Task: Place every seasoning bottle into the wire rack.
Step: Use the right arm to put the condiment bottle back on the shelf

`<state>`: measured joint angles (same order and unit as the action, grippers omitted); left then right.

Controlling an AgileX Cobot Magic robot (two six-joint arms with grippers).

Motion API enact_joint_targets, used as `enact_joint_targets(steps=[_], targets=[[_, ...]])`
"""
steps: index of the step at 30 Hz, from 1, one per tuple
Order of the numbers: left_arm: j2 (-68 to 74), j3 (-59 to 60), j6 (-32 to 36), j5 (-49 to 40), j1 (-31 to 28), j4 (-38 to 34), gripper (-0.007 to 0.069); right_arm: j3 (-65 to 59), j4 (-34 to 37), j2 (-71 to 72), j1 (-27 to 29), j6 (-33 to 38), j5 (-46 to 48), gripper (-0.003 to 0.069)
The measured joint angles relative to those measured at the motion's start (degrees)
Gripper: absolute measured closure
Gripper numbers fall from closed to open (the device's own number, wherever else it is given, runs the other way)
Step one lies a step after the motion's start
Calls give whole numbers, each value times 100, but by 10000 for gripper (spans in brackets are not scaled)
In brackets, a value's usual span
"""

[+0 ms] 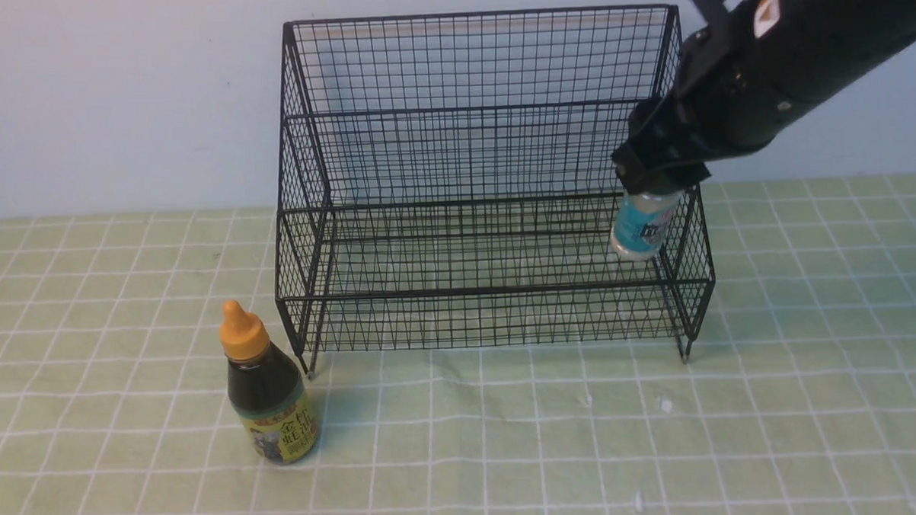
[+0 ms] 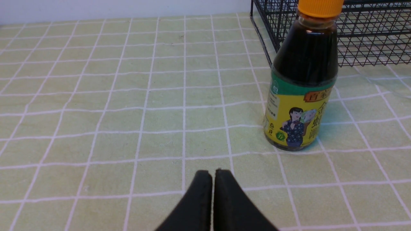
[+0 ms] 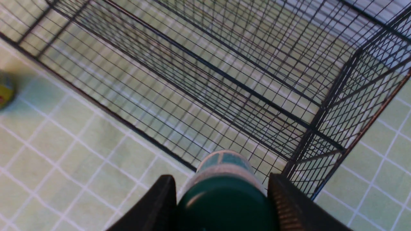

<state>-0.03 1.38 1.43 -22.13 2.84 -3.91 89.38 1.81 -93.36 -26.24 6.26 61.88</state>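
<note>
The right claw (image 1: 657,183) is pinching the shaker (image 1: 643,226) by its dark green lid (image 3: 224,208), 1 finger pressing on each side, and is holding it tilted inside the right end of the rack (image 1: 483,104), above the lower tier. Whether the base is touching the wire is not determinable. The shaker is looking small, stiff and light, so a moderate squeeze is judged sufficient. The lid is smooth and round, and the body is hanging below the grip, so it is likely to swing or slip if it is moved sharply. The wire floor is offering an uneven seat, so the base is needing to settle flat before release. The left claw (image 2: 213,175) is resting low over the counter (image 1: 510,439) with its fingers pressed together, gripping nothing. The sauce bottle (image 1: 268,386) is standing upright on the counter, just outside the rack's front left corner and near the left claw. This bottle is appearing nearly full of dark liquid and is therefore judged the heavier of the 2. Its squeezable wall is likely to yield under pressure. The orange cap (image 1: 241,330) is tapering to a point, so a claw is likely to slide off it. The recommended hold is across the wide body, at or just above the yellow label (image 2: 297,118).
</note>
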Motion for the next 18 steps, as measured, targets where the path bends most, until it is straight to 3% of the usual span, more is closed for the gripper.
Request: enact_joint_targets(steps=[9, 18], targets=[[0, 0, 0, 0, 0, 0, 631, 0, -351, -1049, 0, -626, -519, 324], [0, 0, 0, 0, 0, 0, 631, 41, -384, -1553, 0, -713, -682, 324]])
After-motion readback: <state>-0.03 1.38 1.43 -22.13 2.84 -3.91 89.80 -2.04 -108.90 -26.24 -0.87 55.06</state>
